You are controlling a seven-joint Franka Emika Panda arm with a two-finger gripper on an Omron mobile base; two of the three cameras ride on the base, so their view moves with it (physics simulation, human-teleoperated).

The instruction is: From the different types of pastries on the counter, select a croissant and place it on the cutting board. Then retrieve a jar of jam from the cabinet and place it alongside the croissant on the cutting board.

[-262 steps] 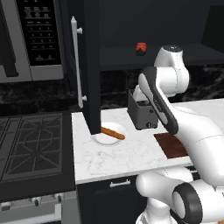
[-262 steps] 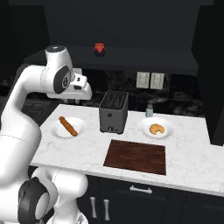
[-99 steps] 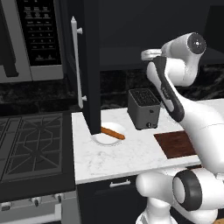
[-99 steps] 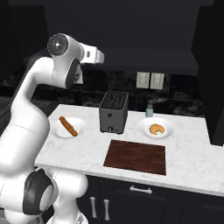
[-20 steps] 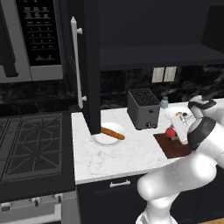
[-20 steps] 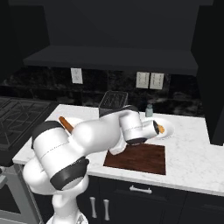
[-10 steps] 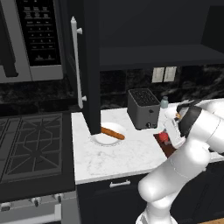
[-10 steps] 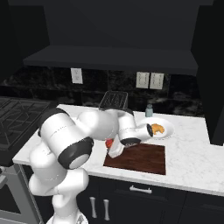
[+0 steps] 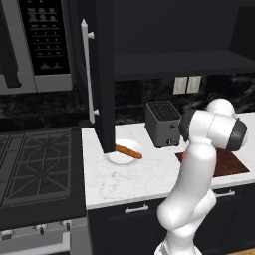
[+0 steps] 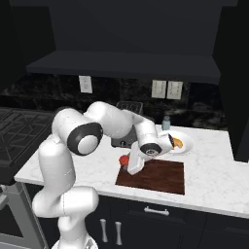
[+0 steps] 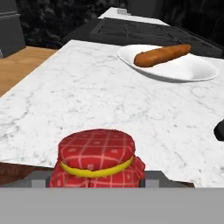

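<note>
Right base view has the white arm's gripper [image 10: 130, 164] low at the left end of the flat dark reddish-brown wooden cutting board [image 10: 160, 176], with the small squat red jar of jam [image 10: 124, 160] at its tip — I judge the jar is about to be set down there, not yet released. From the hand view, the jar [image 11: 96, 158], capped in red checked cloth with a yellow band, sits right at the base of the frame between the fingers, so the jaws look closed around it, though the pads themselves are hidden.

The golden-yellow crescent croissant [image 10: 177, 142] lies on its round white plate [image 10: 187, 145] behind the board, not on the wood — so that half of the task looks undone. A long orange-brown stick pastry [image 11: 162, 54] rests on another white plate [image 11: 192, 70] on the white marble-patterned counter [image 11: 87, 105]. The black upper cabinet door [image 9: 102, 74] stands open.

Left to do, as I judge it: release the jar, then bring the croissant onto the board beside it.
</note>
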